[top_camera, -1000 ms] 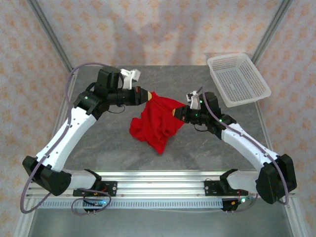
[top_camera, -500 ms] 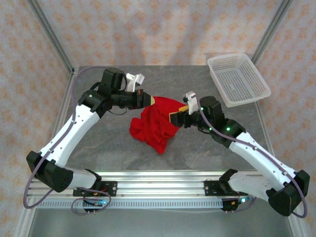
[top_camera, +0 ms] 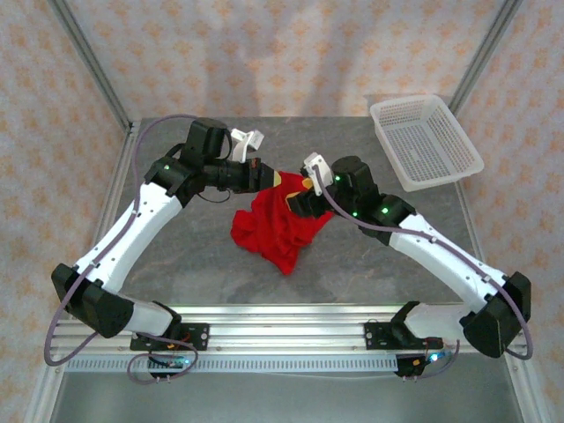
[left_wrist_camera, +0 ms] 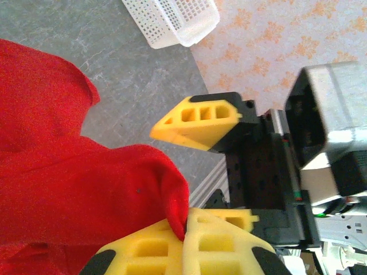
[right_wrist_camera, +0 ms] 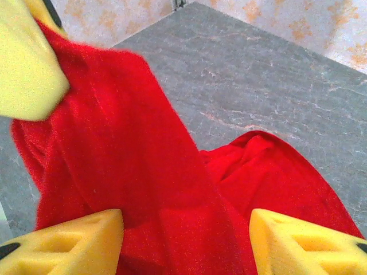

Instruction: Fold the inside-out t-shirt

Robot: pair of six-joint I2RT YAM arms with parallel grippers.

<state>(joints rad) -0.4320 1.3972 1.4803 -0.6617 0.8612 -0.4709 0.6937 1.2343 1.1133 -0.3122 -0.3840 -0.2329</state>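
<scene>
The inside-out t-shirt (top_camera: 275, 227) is a bunched red heap in the middle of the table, with its upper edge lifted. My left gripper (top_camera: 271, 176) is shut on a fold of that edge, and the red cloth is pinched between its yellow fingertips (left_wrist_camera: 188, 226). My right gripper (top_camera: 298, 196) hovers close beside the left one, open. Its two yellow fingers (right_wrist_camera: 74, 243) stand wide apart over a hanging band of the shirt (right_wrist_camera: 132, 143), and they do not pinch it. The shirt (left_wrist_camera: 57, 172) drapes down from the left grip.
A white mesh basket (top_camera: 426, 141) stands at the table's back right corner, also seen in the left wrist view (left_wrist_camera: 172, 20). Bare grey tabletop (top_camera: 176, 256) surrounds the shirt. Metal frame posts rise at the back corners.
My right gripper has opened, let go of the shirt's right edge and moved left, up close to the left gripper. The left gripper keeps its hold and has shifted slightly right.
</scene>
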